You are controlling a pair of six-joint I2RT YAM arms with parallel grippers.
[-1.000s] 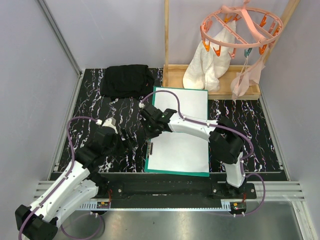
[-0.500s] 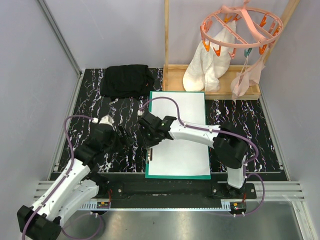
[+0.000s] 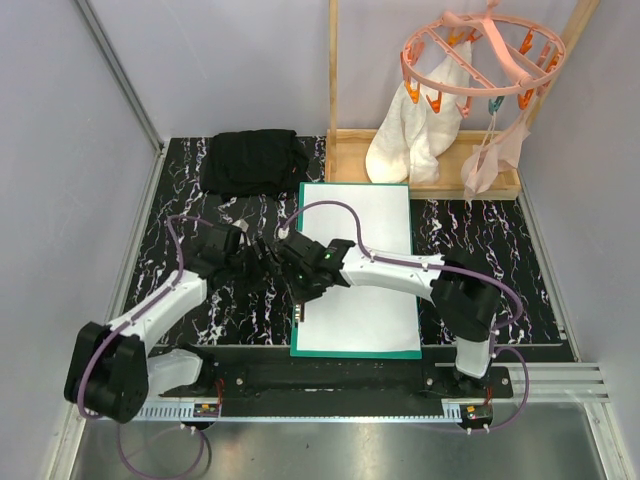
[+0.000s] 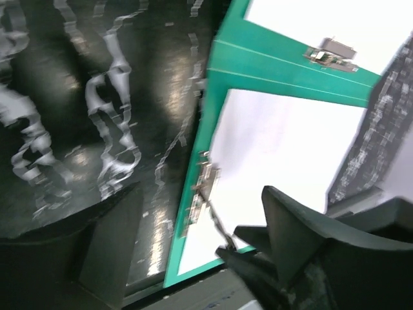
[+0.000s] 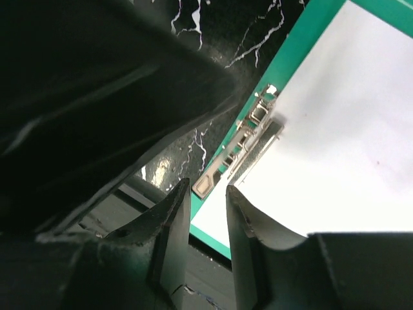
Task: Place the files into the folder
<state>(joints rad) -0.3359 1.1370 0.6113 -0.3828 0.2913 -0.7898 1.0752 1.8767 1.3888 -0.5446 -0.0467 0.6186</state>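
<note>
Teal folder (image 4: 284,64) lies mid-table with the white files (image 3: 365,300) flat on it; I can't tell two sheets apart. My read of the step: securing the paper under the metal clip (image 5: 248,145) on the left edge. Right gripper (image 5: 206,187) sits at the clip's end, jaws a narrow slit, holding nothing. Left gripper (image 4: 197,194) is wide open and empty, just beside. Next move calls for a precise pinch on the clip. Since half a second ago the left arm has swung in; the folder is unmoved.
</note>
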